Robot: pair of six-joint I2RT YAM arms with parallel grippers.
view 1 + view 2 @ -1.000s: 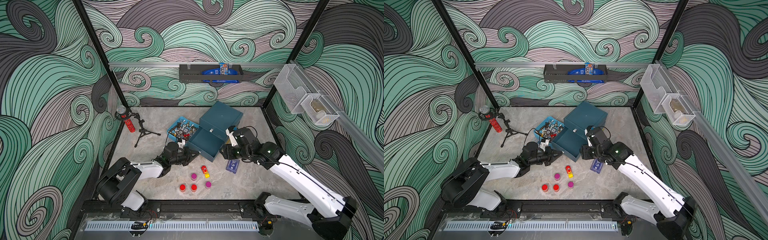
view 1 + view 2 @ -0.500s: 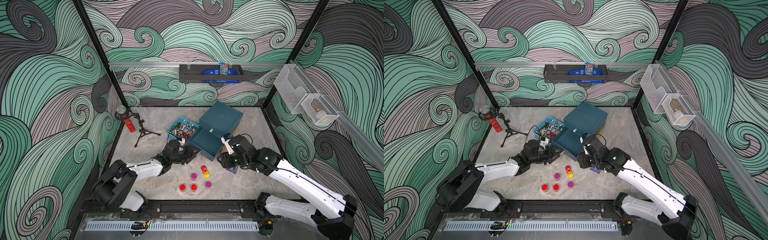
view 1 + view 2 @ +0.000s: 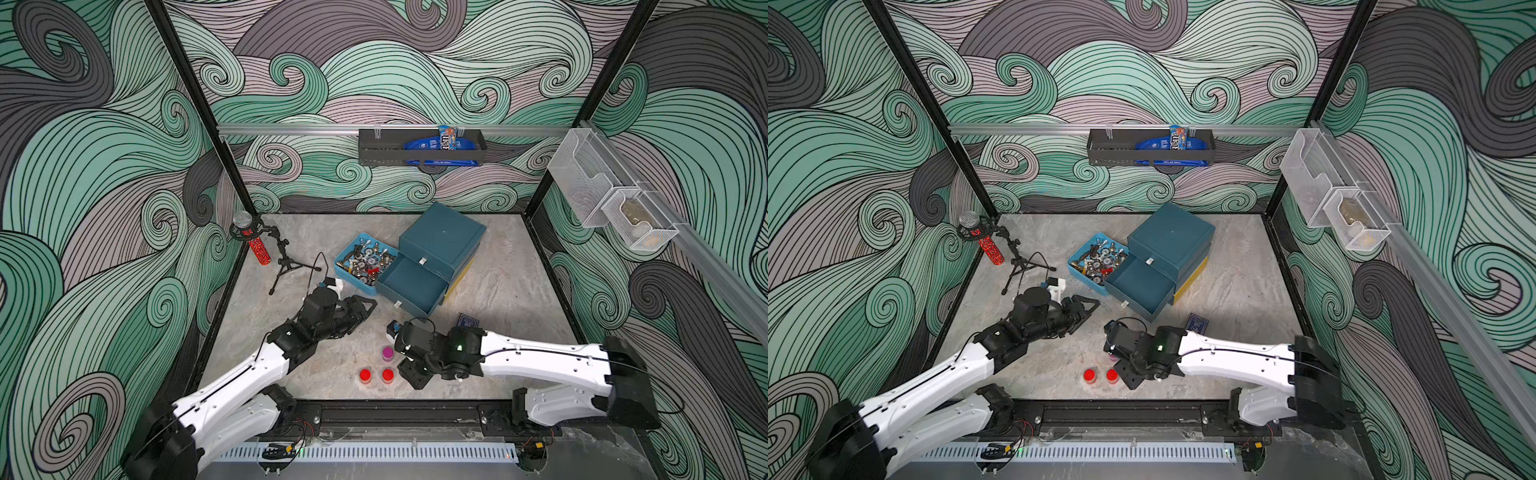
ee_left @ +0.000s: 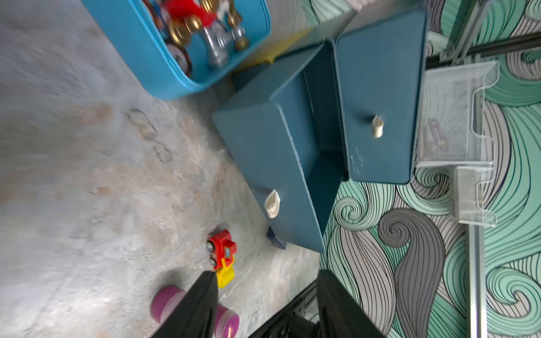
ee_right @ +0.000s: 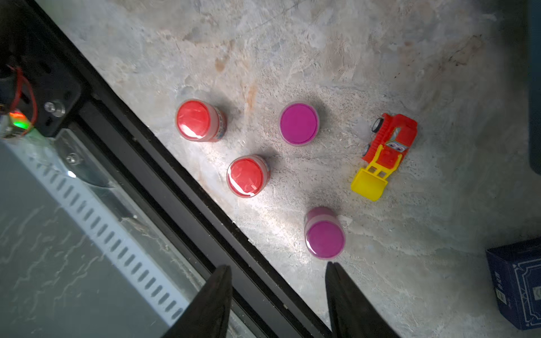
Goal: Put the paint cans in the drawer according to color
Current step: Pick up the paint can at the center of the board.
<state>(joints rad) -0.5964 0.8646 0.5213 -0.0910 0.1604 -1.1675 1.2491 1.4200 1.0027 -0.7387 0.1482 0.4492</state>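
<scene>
The drawer unit (image 3: pixel 442 239) stands toward the back of the table (image 3: pixel 498 291), one drawer pulled out forward, with the parts tray (image 3: pixel 353 286) just beside its left. Four paint cans (image 5: pixel 248 175) cluster near the front edge, and a toy loader (image 5: pixel 386 152) lies between them and the drawer unit.

From up top the right arm (image 3: pixel 519 357) fully covers the toy car (image 5: pixel 386 149) and one magenta can (image 5: pixel 324 235). The other magenta can (image 3: pixel 1112 356) just peeks from under it in a top view. The right fingers (image 5: pixel 348 304) sit hidden beneath the wrist there too. The left wrist view is smeared, and a left finger (image 4: pixel 199 304) overlaps both cans. The tray (image 4: pixel 140 49) runs off the frame.
</scene>
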